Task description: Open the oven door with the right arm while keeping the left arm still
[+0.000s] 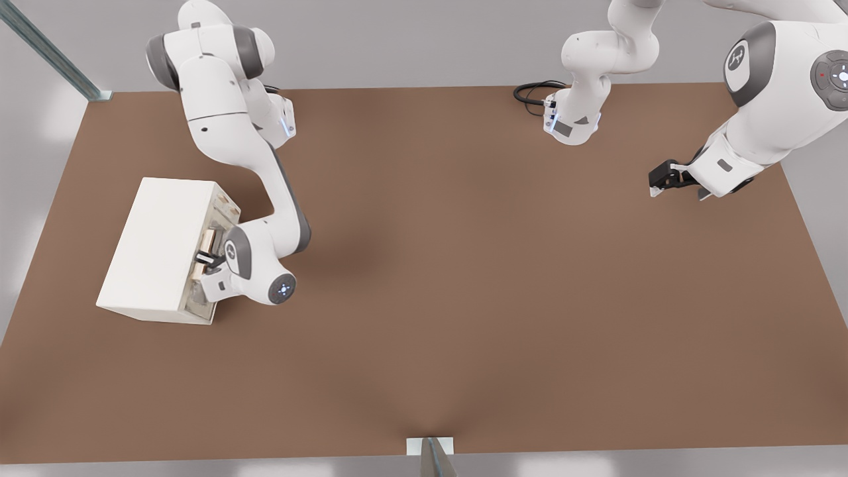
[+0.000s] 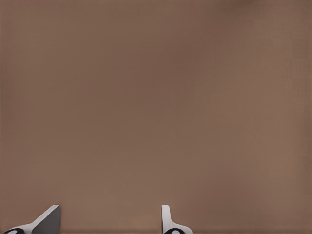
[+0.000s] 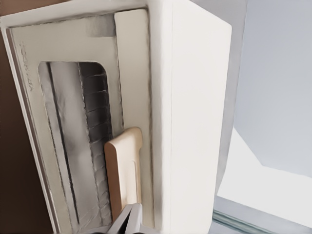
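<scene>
One claw (image 1: 207, 260), on our right arm (image 1: 265, 199), sat at the pale wooden handle (image 1: 204, 255) of the oven door (image 1: 213, 228), which faced the front view's right on the oven (image 1: 156, 248) at the table's (image 1: 464, 298) left side. We could not tell whether its fingers had closed on the bar. We judged a shallow hold could slip off the handle, or a pull could drag the oven. Bare table lay open beyond the door.
</scene>
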Tool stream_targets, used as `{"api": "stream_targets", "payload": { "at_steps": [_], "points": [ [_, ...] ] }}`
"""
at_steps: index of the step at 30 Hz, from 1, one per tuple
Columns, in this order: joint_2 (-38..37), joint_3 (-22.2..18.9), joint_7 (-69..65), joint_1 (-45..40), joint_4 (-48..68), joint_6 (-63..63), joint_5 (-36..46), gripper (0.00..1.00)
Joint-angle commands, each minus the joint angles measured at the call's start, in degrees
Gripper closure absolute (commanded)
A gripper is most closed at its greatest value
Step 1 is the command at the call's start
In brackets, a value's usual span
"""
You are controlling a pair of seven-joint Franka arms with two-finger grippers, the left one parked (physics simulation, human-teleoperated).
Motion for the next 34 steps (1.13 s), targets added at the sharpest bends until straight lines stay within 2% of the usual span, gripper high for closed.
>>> {"api": "stream_targets", "payload": {
  "at_steps": [1,3,7,8,10,11,12,13,14,16,18,34],
  "points": [
    [0.1,0.0,0.1,0.0,-0.1,0.5,0.0,0.79],
    [0.0,0.5,0.5,0.2,0.7,0.5,0.1,0.79],
    [0.8,1.6,0.1,2.5,10.5,-0.4,4.5,0.79],
    [1.0,1.5,0.9,2.7,12.4,-0.5,7.6,0.79],
    [-4.9,2.4,-4.0,-1.2,12.9,-0.2,16.5,0.79],
    [-9.4,7.3,-11.6,-6.7,12.8,0.5,20.4,0.79],
    [-13.2,10.4,-20.0,-13.2,12.9,0.7,29.8,0.79],
    [-15.0,10.2,-30.4,-16.2,13.7,1.0,35.8,0.79],
    [-16.4,8.2,-33.9,-16.2,16.2,0.8,39.0,0.00],
    [-22.9,7.2,-33.9,-15.2,14.3,0.9,38.2,0.00],
    [-24.5,6.0,-33.5,-15.2,15.4,0.3,38.2,0.00],
    [-24.3,5.6,-33.8,-15.2,15.2,0.7,37.6,0.00]
  ]
}}
